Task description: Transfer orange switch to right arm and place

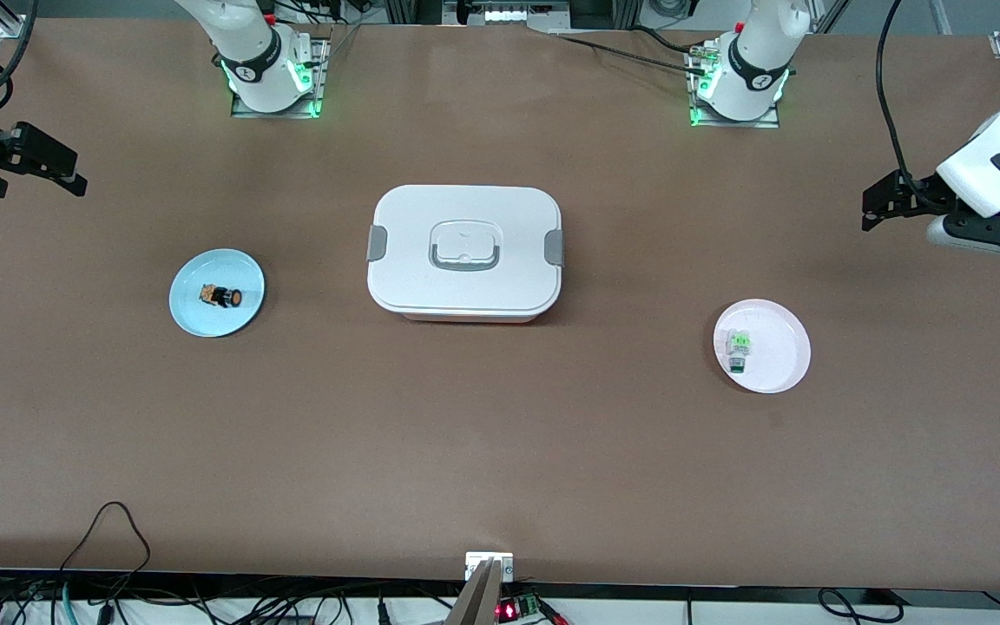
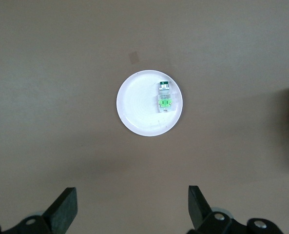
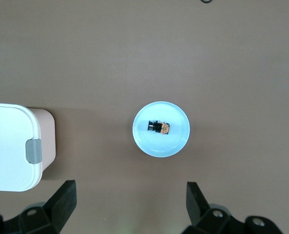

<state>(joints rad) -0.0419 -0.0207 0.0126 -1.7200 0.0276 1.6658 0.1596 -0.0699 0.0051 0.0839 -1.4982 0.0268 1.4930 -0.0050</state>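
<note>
The orange switch (image 1: 220, 296) lies on its side on a light blue plate (image 1: 196, 321) toward the right arm's end of the table. In the right wrist view the switch (image 3: 160, 127) rests in the middle of that plate (image 3: 176, 144). My right gripper (image 1: 66, 171) hangs over bare table at that end, well apart from the plate; it (image 3: 130, 186) is open and empty. My left gripper (image 1: 878, 208) hovers over the table at the left arm's end, and it (image 2: 132, 192) is open and empty too.
A white lidded box (image 1: 465, 252) with grey side clips sits mid-table between the two plates. A white-and-green part (image 1: 738, 347) lies on a pale pink plate (image 1: 782, 369) toward the left arm's end. Cables hang along the table's front edge.
</note>
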